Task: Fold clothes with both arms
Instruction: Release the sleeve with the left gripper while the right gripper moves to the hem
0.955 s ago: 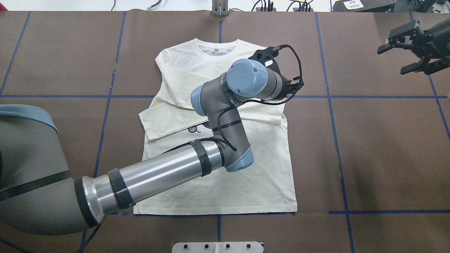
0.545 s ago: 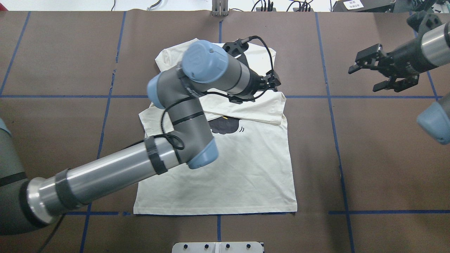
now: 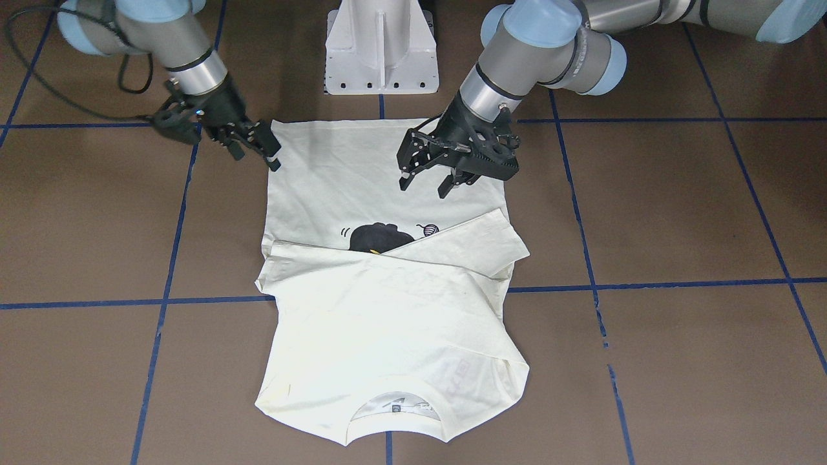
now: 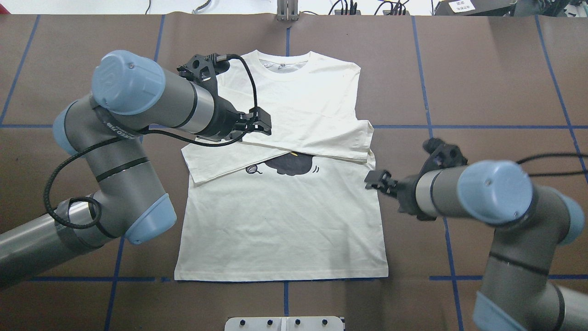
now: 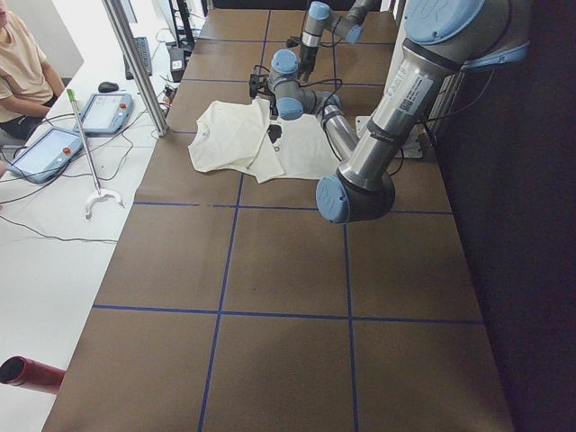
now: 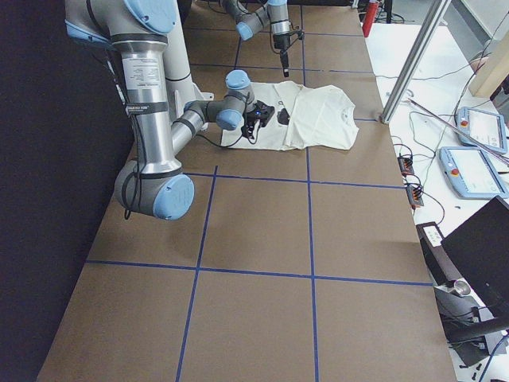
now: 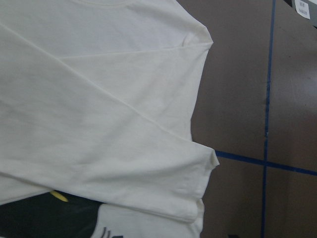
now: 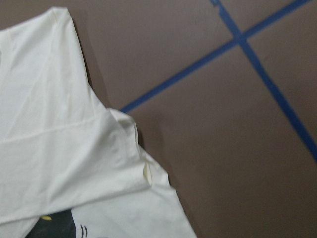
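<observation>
The cream long-sleeved T-shirt [image 4: 285, 220] lies flat on the brown table, print side up, with its neck at the far edge. Both sleeves are folded across the chest and partly cover the black cat print [image 4: 290, 162]. The shirt also shows in the front-facing view [image 3: 375, 323]. My left gripper [image 4: 259, 124] hovers over the crossed sleeves; it is open and empty in the front-facing view [image 3: 423, 183]. My right gripper [image 4: 374, 178] is at the shirt's right side edge, open and empty, and also shows in the front-facing view [image 3: 255, 152]. Neither wrist view shows fingers.
The white pedestal base [image 3: 381, 51] stands at the near table edge behind the hem. Blue tape lines [image 4: 432, 126] grid the brown table. In the exterior left view, a metal post [image 5: 135, 67], tablets [image 5: 54, 148] and a seated person [image 5: 18, 72] are beside the table's far side.
My left arm has swung back to the left, from the shirt's right shoulder to the crossed sleeves. My right arm has come in from the far right to the shirt's right edge.
</observation>
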Tool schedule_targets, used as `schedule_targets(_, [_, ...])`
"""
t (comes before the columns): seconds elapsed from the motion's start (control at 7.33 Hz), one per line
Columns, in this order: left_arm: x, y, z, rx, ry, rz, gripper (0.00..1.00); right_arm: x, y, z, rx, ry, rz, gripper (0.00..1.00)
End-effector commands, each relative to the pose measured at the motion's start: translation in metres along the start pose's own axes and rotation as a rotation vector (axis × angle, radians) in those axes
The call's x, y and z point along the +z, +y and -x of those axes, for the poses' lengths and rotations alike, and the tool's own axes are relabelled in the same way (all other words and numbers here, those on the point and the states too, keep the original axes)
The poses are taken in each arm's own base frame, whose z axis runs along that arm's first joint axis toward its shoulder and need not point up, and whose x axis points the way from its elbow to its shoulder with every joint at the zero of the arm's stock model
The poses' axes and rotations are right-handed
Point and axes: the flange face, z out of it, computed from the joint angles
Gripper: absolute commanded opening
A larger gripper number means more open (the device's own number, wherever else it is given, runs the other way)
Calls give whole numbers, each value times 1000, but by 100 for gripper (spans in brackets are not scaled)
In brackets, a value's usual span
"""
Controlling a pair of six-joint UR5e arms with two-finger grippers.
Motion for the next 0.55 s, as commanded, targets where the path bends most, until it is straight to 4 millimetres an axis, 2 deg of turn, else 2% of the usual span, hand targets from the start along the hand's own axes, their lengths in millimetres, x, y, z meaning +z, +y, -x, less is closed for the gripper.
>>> schedule_targets(0.0, [-1,-1,9,3,-16,-4,75,19,116,-34,-27,54,-72,94])
schedule_targets(0.27, [1,1,14,1,-22,-1,76,27,131,-49,-49,106,-94,87])
schedule_targets(0.41, [1,0,15,-2,-25,-2,76,28,128,-50,-50,107,-108,81])
